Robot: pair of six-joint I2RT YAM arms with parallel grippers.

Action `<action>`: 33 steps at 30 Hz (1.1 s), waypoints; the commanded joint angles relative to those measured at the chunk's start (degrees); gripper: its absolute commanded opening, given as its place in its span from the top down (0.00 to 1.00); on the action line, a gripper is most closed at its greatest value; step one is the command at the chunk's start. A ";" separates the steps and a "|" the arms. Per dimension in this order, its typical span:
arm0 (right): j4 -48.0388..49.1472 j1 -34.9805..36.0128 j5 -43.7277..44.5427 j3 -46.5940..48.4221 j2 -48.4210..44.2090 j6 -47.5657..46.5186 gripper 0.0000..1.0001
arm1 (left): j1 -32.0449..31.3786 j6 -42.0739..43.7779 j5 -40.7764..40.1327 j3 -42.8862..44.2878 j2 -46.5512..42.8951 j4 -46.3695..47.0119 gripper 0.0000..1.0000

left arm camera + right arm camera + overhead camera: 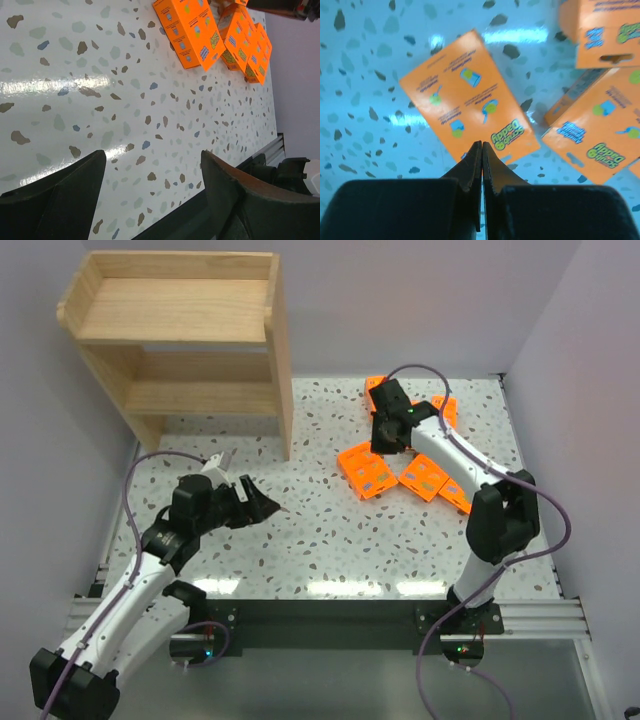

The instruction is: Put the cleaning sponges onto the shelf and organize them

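Observation:
Several orange cleaning sponges lie in a loose cluster on the right half of the speckled table: one pack (365, 470) lies nearest the middle, with others (423, 477) beside and behind it. The wooden shelf (170, 305) stands at the far left with both tiers bare. My right gripper (380, 445) hangs shut and holds nothing, its tips (481, 145) over the near edge of one pack (465, 95). My left gripper (262, 496) is open over bare table left of centre, pointing toward the cluster (187, 30). Nothing lies between its fingers (75, 195).
Pale walls close in the table on the left, back and right. A metal rail (330, 615) with both arm bases runs along the near edge. The right arm's base (292, 172) shows at the lower right of the left wrist view.

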 commanded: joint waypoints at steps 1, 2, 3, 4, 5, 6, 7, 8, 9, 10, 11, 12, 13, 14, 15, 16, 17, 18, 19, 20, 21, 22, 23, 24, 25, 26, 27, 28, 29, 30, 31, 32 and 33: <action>-5.17 -4.54 8.59 6.53 4.64 0.95 1.00 | -1.20 -1.88 -3.11 2.11 0.01 2.15 0.19; -5.44 -6.38 8.68 7.33 6.04 0.86 1.00 | -1.64 -1.97 -3.37 2.11 -0.34 1.80 0.19; -5.53 -7.18 9.11 8.03 7.10 0.95 1.00 | -1.81 -2.14 -4.24 2.11 -0.43 1.44 0.19; -5.01 -8.58 8.16 9.17 9.46 0.43 1.00 | -1.90 -2.14 -4.60 1.85 -0.43 1.09 0.19; -4.83 -9.11 7.89 9.70 10.53 0.07 1.00 | -2.08 -2.23 -4.87 1.76 -0.34 0.74 0.19; -4.92 -9.47 7.71 10.58 11.59 -0.19 1.00 | -2.08 -2.41 -5.30 1.50 -0.17 0.56 0.19; -4.57 -9.73 6.67 11.98 13.68 -1.59 1.00 | -2.17 -2.50 -5.48 1.15 0.01 0.48 0.18; -4.39 -9.65 6.14 12.60 14.58 -2.38 1.00 | -2.25 -2.76 -5.48 0.88 0.27 0.91 0.18; -4.39 -9.73 5.35 13.13 15.45 -3.52 1.00 | -2.43 -2.76 -5.48 0.36 0.45 1.18 0.18; -3.52 -9.65 4.38 13.40 16.42 -4.23 1.00 | -2.52 -2.93 -5.66 0.27 0.53 1.44 0.18; -3.16 -9.73 3.07 13.31 16.69 -4.76 1.00 | -2.87 -3.02 -5.75 0.09 0.88 1.88 0.18; -2.81 -9.74 2.18 13.23 16.87 -5.11 1.00 | -2.87 -3.11 -5.92 -0.08 0.97 2.23 0.18; -2.11 -9.56 1.57 12.36 16.87 -5.46 1.00 | -2.87 -3.20 -6.01 -0.17 1.15 2.49 0.18; -1.85 -9.65 0.26 11.74 16.87 -5.55 1.00 | -2.96 -3.29 -6.10 -0.17 1.41 3.02 0.18; -1.49 -9.56 -0.28 11.30 16.96 -5.73 1.00 | -3.05 -3.46 -6.19 -0.26 1.68 3.37 0.17; -1.32 -9.12 -0.81 10.34 16.96 -5.91 1.00 | -3.05 -3.46 -6.10 -0.44 1.94 3.72 0.17; -1.58 -8.95 -3.34 10.15 16.87 -5.73 1.00 | -3.13 -3.46 -6.10 -0.44 2.46 4.42 0.17; -0.97 -8.42 -4.84 9.02 16.52 -5.91 1.00 | -3.22 -3.55 -6.10 -0.52 2.82 4.78 0.17; -0.53 -6.76 -6.16 8.31 15.91 -6.08 1.00 | -3.40 -3.55 -6.19 -0.70 3.43 5.22 0.17; -0.18 -5.70 -6.96 7.61 14.68 -6.17 1.00 | -3.40 -3.73 -6.10 -0.88 3.70 6.35 0.17; 0.00 -4.47 -8.71 6.30 14.06 -5.74 1.00 | -3.57 -3.90 -6.01 -1.66 3.87 7.15 0.17; 0.61 -1.94 -9.68 5.59 13.53 -5.38 1.00 | -3.66 -3.99 -5.92 -1.93 4.22 8.02 0.16; 0.79 -0.78 -10.21 4.80 12.92 -4.68 1.00 | -3.92 -4.16 -5.92 -2.19 4.92 9.25 0.16; 0.88 0.36 -11.70 3.22 11.70 -2.68 1.00 | -4.19 -4.25 -6.10 -2.72 5.37 9.96 0.16; 2.01 2.20 -12.76 2.34 10.90 -1.70 1.00 | -4.54 -4.34 -6.01 -2.81 6.33 11.36 0.16; 2.55 3.00 -13.37 1.37 10.11 -0.64 1.00 | -4.80 -4.78 -6.36 -2.98 6.86 11.89 0.16; 3.16 3.97 -13.82 -0.29 8.45 0.76 1.00 | -4.98 -4.87 -6.54 -3.42 7.30 12.51 0.16; 4.12 5.63 -14.78 -1.18 7.56 1.47 1.00 | -5.41 -4.96 -6.71 -3.60 8.35 13.30 0.16; 5.00 6.17 -16.01 -2.23 6.68 2.35 1.00 | -5.51 -5.57 -7.06 -3.86 8.79 14.61 0.15; 7.45 6.61 -17.67 -4.59 4.67 3.75 1.00 | -5.51 -5.83 -7.07 -4.39 9.32 15.41 0.15; 8.60 7.48 -20.39 -5.57 3.87 4.28 1.00 | -5.68 -6.18 -7.15 -4.65 10.37 16.37 0.15; 10.01 7.93 -21.54 -7.67 2.82 5.07 1.00 | -5.86 -7.06 -7.24 -5.35 10.99 18.73 0.14; 12.89 8.02 -23.03 -8.74 2.11 5.34 1.00 | -5.95 -7.68 -7.33 -5.71 11.69 19.45 0.14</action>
